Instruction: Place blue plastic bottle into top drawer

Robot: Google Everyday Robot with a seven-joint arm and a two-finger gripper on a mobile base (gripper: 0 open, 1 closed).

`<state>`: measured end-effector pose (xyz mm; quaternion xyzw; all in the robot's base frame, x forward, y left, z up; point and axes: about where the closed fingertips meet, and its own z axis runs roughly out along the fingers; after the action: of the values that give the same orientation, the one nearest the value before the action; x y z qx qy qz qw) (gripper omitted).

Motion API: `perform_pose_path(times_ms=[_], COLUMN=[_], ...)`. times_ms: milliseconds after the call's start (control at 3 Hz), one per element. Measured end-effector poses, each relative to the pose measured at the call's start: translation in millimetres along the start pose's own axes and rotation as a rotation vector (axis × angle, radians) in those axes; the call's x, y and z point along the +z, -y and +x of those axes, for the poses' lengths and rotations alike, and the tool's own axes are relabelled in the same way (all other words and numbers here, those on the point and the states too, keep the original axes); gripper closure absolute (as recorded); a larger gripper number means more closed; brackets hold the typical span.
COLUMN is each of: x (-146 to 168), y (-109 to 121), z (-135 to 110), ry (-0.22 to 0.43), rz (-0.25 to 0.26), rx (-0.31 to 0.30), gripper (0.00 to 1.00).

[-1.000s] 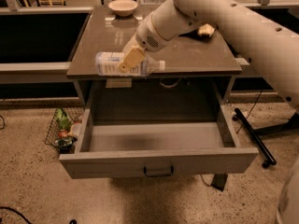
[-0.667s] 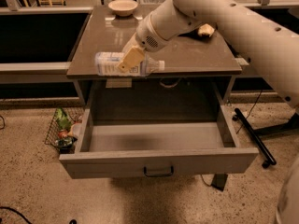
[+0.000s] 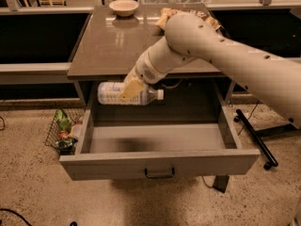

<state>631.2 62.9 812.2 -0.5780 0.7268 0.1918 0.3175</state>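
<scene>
My gripper is shut on the blue plastic bottle, a clear bottle with a pale blue-white label and a white cap pointing right. It holds the bottle lying sideways in the air, just below the tabletop's front edge and above the back left of the top drawer. The drawer is pulled out, wide and shallow, grey inside with nothing in it, with a small dark handle on its front panel.
The brown tabletop carries a pale bowl at the back and snack bags behind my arm. A wire basket with items sits on the floor at the left. A dark stand leg lies at the right.
The gripper with the bottle has come down and forward, from the level of the tabletop's front edge to below it, over the open drawer.
</scene>
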Motion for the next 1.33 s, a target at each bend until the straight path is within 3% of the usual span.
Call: perform_pose_path(times_ms=[667,1333], x=[61.7,108.5], y=[-17.9,-8.7], z=[56.1,98.0], ry=[-0.108,-0.201], rz=[-0.007,0.015], rx=[0.080,0.131], gripper=[1.00,1.00])
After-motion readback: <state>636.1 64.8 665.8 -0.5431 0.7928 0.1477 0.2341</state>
